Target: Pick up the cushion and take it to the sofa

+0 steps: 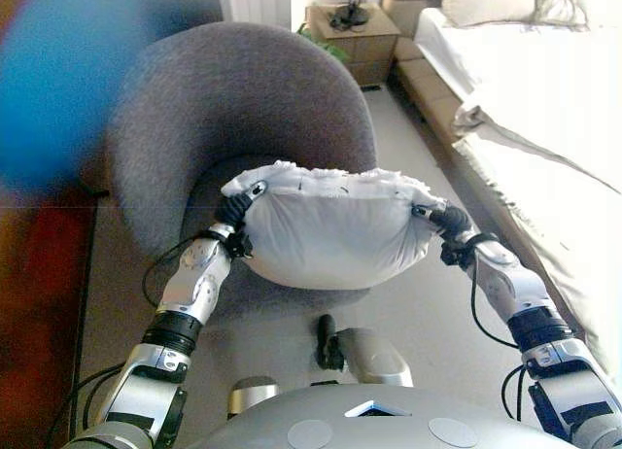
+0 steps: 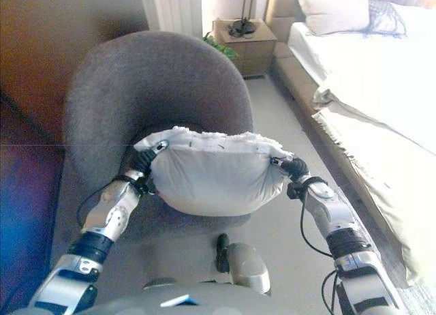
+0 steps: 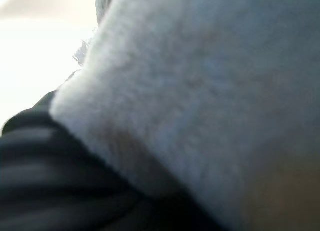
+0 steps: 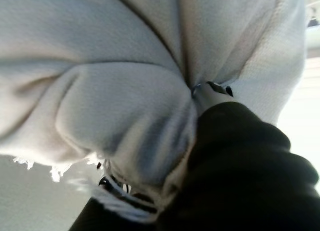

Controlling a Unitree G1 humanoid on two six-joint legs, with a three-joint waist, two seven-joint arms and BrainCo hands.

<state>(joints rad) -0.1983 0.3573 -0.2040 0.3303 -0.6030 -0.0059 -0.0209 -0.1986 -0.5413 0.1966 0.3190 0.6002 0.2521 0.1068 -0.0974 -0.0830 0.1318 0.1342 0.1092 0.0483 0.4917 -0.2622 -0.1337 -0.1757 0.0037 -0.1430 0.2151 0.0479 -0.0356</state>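
Note:
A white cushion (image 1: 330, 235) with a fringed top edge is held up between my two hands, over the seat of a grey sofa (image 1: 224, 99). My left hand (image 1: 238, 211) clamps the cushion's left end, with a fingertip over the top edge. My right hand (image 1: 437, 221) clamps its right end. In the right wrist view the fingers (image 4: 210, 91) dig into the bunched cloth of the cushion (image 4: 100, 91). The left wrist view shows only the hand's dark cover and the cushion (image 3: 200, 91) pressed close against it.
The sofa's curved back rises behind the cushion. A bed (image 1: 544, 99) with white bedding and a pillow (image 1: 481, 2) runs along the right. A wooden nightstand (image 1: 355, 31) and a green plant (image 1: 326, 46) stand at the back. Pale floor lies between sofa and bed.

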